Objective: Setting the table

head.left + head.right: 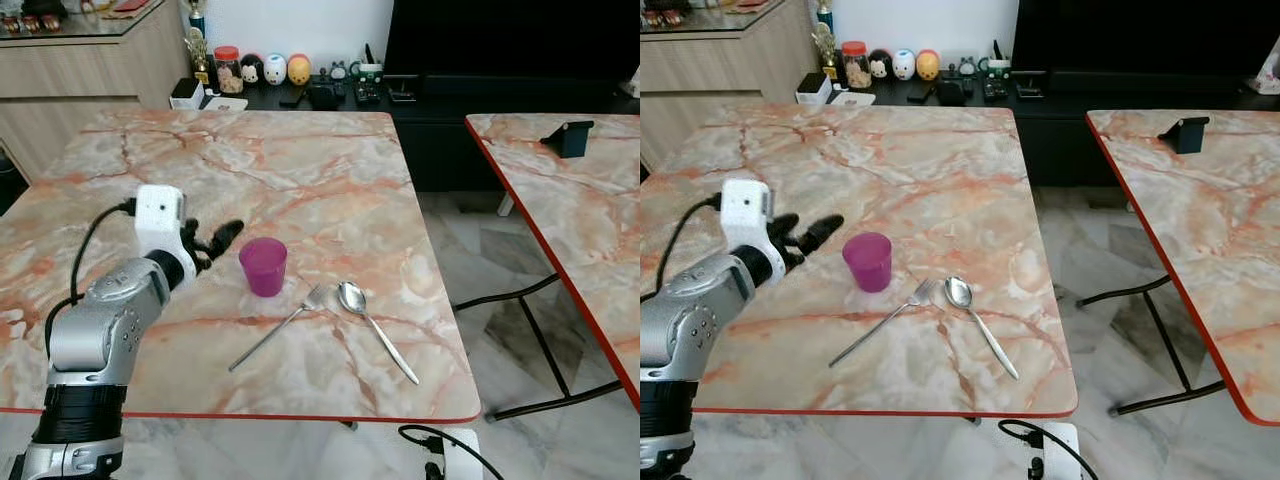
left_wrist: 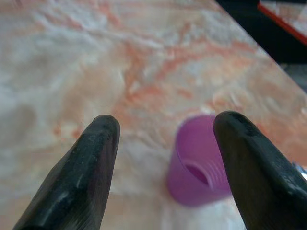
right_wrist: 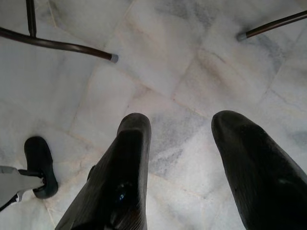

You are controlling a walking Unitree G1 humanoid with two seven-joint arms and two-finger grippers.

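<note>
A purple cup [image 1: 263, 265] stands upright on the marble table [image 1: 300, 170], near its front. Just to its right lie a fork [image 1: 275, 327] and a spoon [image 1: 374, 327], side by side and splayed apart. My left gripper [image 1: 218, 238] hovers just left of the cup, open, with nothing between its fingers [image 2: 91, 167]; the left wrist view has the cup [image 2: 199, 160] a short way ahead, toward one finger. My right gripper [image 3: 180, 124] hangs open over the tiled floor beside the table.
A second marble table [image 1: 570, 210] stands to the right across a floor gap, with a dark phone stand [image 1: 568, 137] on it. A black cabinet with jars and figurines [image 1: 262, 70] lines the far wall. Table legs [image 3: 57, 45] cross the floor.
</note>
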